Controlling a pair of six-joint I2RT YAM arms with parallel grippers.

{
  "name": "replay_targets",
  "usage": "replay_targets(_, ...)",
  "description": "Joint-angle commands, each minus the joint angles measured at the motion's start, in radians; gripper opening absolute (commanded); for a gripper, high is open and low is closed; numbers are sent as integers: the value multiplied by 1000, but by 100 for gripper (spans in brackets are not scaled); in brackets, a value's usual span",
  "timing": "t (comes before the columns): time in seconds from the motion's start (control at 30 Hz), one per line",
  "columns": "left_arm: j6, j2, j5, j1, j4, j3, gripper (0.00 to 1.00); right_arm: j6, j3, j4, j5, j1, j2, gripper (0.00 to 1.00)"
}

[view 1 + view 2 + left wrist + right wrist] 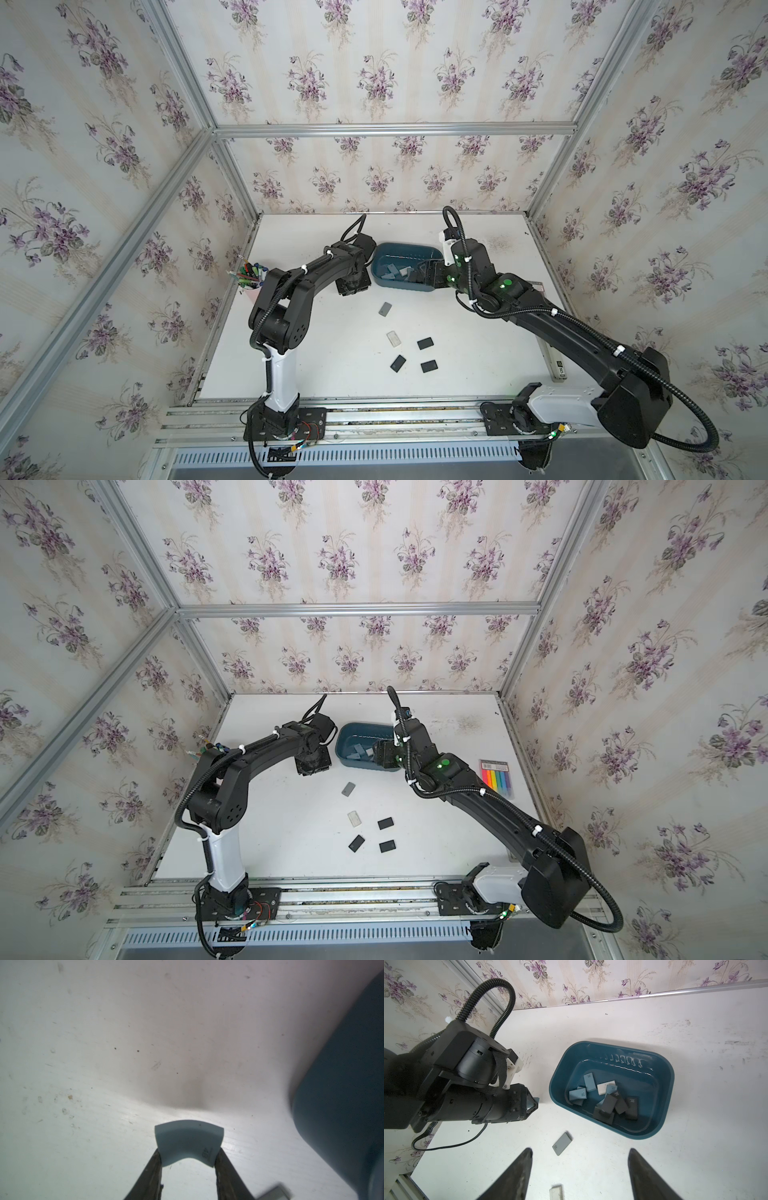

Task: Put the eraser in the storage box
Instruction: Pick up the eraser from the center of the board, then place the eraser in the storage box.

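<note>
The left fingers grip the pale blue-grey flat rubber eraser, bowed, at the lower centre of the left wrist view. The dark teal rounded plastic storage box fills the right edge. Carry the eraser over the rim before releasing. The right fingers stand open and empty.

Eraser bowed in a grip beside the storage box
A thin, pale blue-grey block with small dark print, it arches between the jaws of the left gripper, just outside the box's wall. The box, a dark teal tub with rounded corners, stands upright on the counter, holding a loose pile of blue, white and black erasers.
</note>
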Motion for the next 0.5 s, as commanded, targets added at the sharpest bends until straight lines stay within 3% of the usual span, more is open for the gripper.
replay_targets(0.0,-4,-18,-14,-1,-27,26,39,10,5,20,12,1,-3,72)
replay_targets(0.47,26,-22,-21,-59,-140,246,39,15,-16,-11,42,3,-73,73)
